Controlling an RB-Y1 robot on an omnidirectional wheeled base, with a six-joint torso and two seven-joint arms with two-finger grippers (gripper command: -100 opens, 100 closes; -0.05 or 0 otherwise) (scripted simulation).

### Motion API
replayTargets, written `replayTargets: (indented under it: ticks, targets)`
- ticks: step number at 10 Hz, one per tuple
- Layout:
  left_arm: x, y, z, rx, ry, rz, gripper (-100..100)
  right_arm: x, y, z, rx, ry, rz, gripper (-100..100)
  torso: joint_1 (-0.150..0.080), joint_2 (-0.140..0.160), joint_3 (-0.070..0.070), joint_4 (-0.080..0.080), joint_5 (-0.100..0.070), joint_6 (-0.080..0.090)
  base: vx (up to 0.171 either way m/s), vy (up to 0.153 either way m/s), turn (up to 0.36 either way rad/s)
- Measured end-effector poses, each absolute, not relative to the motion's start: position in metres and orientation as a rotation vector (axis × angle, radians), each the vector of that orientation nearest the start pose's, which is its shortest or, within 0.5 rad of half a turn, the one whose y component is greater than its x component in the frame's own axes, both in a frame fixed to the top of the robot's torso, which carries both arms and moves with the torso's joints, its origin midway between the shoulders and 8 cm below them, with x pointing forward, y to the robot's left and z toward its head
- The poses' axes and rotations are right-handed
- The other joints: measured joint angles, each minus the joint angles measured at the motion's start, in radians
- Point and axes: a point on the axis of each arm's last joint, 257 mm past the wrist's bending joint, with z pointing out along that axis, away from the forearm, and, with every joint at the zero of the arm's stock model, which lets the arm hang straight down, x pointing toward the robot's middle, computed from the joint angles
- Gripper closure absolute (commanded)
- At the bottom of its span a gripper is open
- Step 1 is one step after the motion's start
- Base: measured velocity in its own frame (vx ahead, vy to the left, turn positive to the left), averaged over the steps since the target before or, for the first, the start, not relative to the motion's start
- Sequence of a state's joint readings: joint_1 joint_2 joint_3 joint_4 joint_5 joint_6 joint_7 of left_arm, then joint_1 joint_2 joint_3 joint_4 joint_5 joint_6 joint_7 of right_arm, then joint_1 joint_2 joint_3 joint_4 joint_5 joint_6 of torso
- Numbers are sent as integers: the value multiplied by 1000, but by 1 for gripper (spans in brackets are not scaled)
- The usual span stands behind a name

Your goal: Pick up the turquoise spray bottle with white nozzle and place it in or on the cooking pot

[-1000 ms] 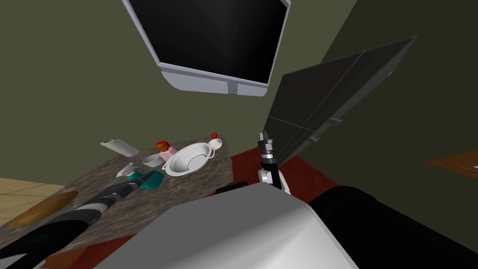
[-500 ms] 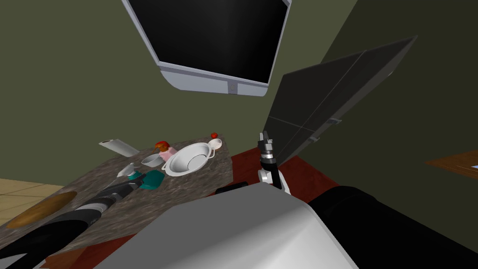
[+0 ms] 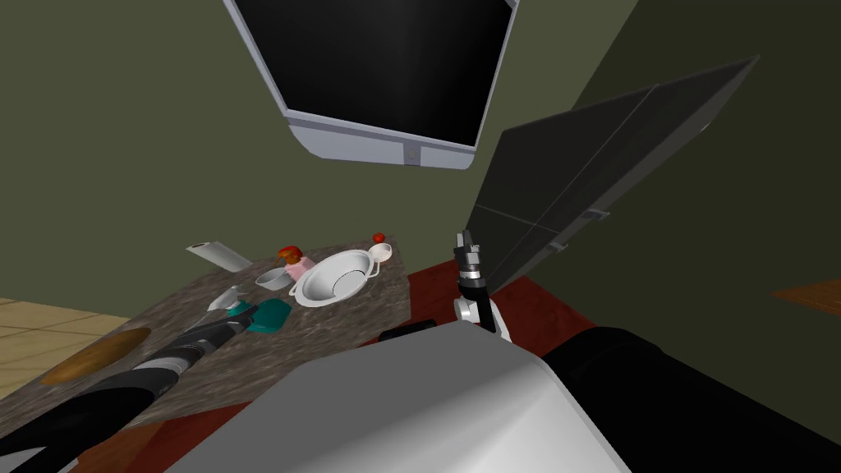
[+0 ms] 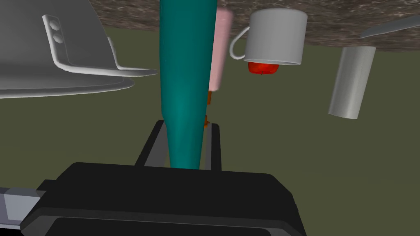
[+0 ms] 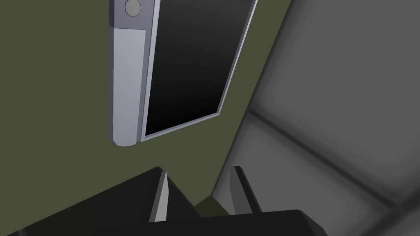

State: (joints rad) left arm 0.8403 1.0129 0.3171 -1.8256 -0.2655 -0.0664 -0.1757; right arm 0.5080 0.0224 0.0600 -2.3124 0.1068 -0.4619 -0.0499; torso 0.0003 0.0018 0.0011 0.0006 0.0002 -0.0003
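The left gripper (image 4: 185, 123) has its fingers pressed against the sides of the teal bottle (image 4: 186, 61). The bottle is at the middle of the bench (image 3: 357, 319), near the white pot (image 3: 333, 279) and the mug (image 3: 273, 279) but apart from both. The right gripper (image 5: 199, 170), raised beyond the bench's right edge, has its fingers parted around nothing.

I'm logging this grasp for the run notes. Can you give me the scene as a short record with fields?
left gripper: shut on the bottle
bottle: teal, not yet at the pot
pot: white, on the counter, just beyond the bottle
mug: grey, beside the pot
right gripper: open, holding nothing, raised beside the counter
bottle lifted: cannot tell
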Motion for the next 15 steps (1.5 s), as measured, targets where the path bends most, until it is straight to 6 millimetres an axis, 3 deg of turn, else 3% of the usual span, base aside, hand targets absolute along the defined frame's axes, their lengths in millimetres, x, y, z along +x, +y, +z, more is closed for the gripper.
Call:
replayTargets:
  ticks: [3,11,15]
  targets:
    - [325,578,-182,-180,1875,121,100,347,-251,29,645,652,1334,0,-5,10,6,2,-1,-2,-147,-79,43]
    - [294,625,-132,-214,1803,228,100,347,-251,29,645,652,1334,0,-19,13,8,4,-6,-3,-164,-188,30]
    - [304,639,-109,-233,1762,285,100,347,-251,29,645,653,1333,0,-7,-11,-6,-2,-3,1,110,-72,-78]
